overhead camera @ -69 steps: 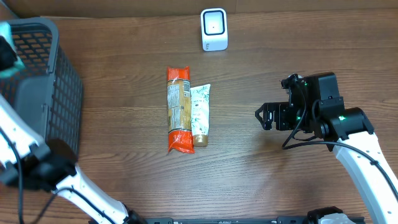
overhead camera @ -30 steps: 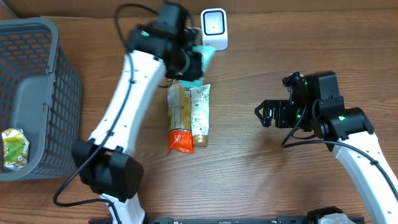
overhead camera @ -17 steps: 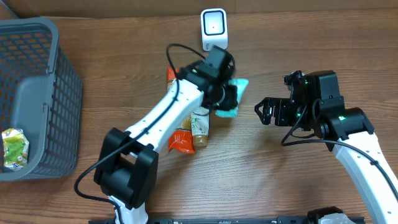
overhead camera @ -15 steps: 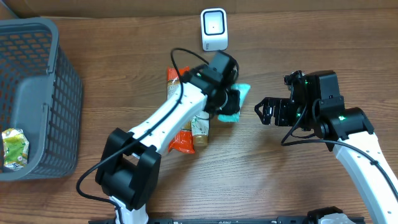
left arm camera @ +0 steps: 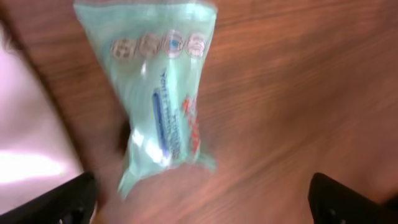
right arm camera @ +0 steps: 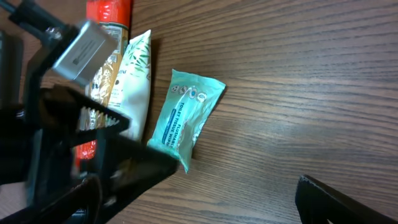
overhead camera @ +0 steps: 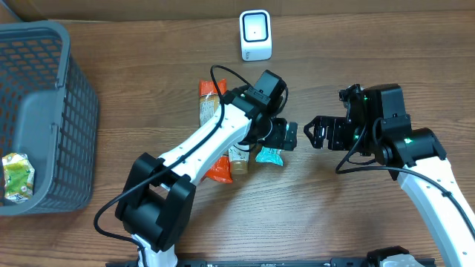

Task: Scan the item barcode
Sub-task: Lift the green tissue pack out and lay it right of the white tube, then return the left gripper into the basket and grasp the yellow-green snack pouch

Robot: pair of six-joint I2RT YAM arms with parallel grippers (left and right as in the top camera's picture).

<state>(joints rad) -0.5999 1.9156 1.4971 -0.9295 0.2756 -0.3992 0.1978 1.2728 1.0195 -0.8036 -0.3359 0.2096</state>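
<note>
left tool (overhead camera: 289, 136) gaping, holding nothing | right tool (overhead camera: 315, 136) gaping too | teal packet (overhead camera: 269, 154) lying flat on worktop (overhead camera: 148, 59) just beside tube (right arm camera: 135, 74) — label up | likely best: lifting clear vertically — not dragging packet

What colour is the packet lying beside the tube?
Teal packet; shows best in the right wrist view.
</note>
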